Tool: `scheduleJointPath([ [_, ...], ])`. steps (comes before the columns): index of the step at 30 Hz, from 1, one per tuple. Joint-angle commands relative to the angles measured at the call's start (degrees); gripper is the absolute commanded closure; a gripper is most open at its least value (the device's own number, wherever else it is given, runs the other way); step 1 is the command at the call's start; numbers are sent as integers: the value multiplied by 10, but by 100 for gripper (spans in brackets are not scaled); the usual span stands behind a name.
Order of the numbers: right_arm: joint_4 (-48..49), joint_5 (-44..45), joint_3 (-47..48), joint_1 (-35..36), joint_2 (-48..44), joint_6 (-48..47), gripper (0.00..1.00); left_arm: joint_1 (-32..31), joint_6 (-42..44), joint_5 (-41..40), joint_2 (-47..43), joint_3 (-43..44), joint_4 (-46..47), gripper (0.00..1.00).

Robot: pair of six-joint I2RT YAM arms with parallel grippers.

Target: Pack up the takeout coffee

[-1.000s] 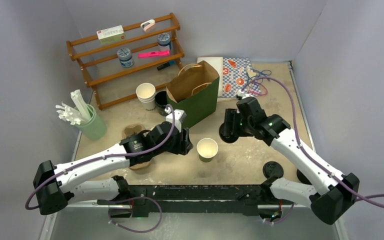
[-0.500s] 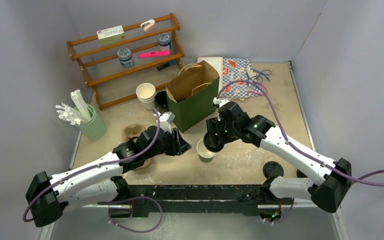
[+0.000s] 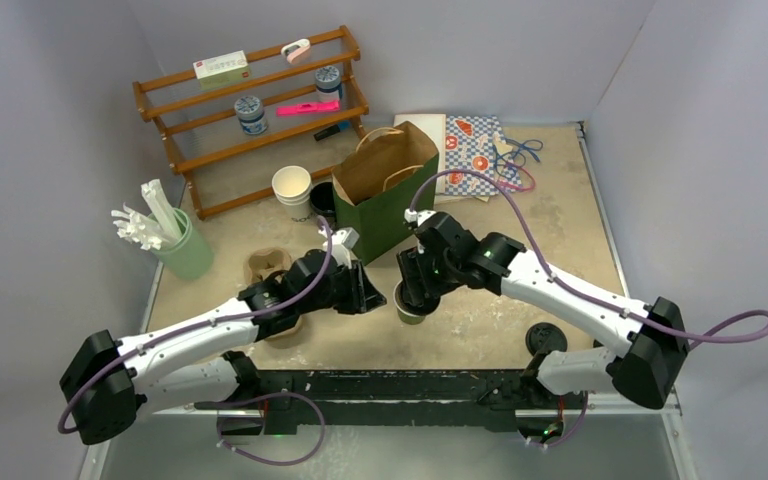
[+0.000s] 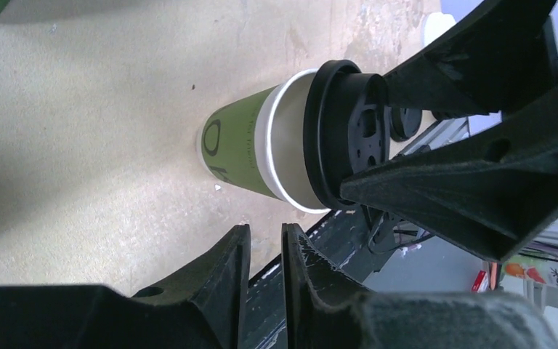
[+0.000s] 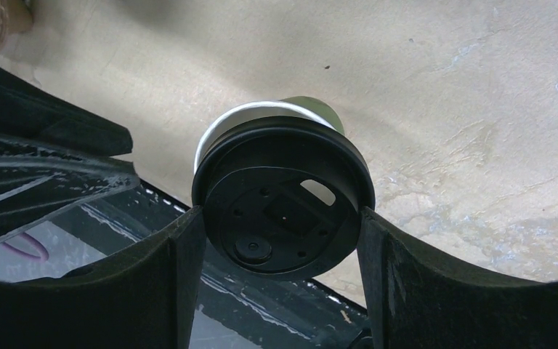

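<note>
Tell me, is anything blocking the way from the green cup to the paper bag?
Nothing loose lies on the table between the cup and the bag. Only the right pincer, gripping the black lid at the cup's rim, hangs above that stretch.

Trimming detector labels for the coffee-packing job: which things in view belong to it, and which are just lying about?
Job:
green cup
black lid, held at the cup's mouth by the right gripper
green bag

Lying about:
wooden rack
white cup
tub of stirrers
cardboard cup carrier
spare lid
patterned cloth
</note>
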Motion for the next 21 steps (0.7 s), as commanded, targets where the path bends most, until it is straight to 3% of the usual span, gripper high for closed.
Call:
scheduleJointPath([
  [1, -2, 17, 28, 13, 11, -18, 43, 3, -5, 16, 18, 5, 21, 76],
  [21, -25, 67, 68, 55, 59, -33, 41, 7, 7, 28, 71, 17, 27, 81],
])
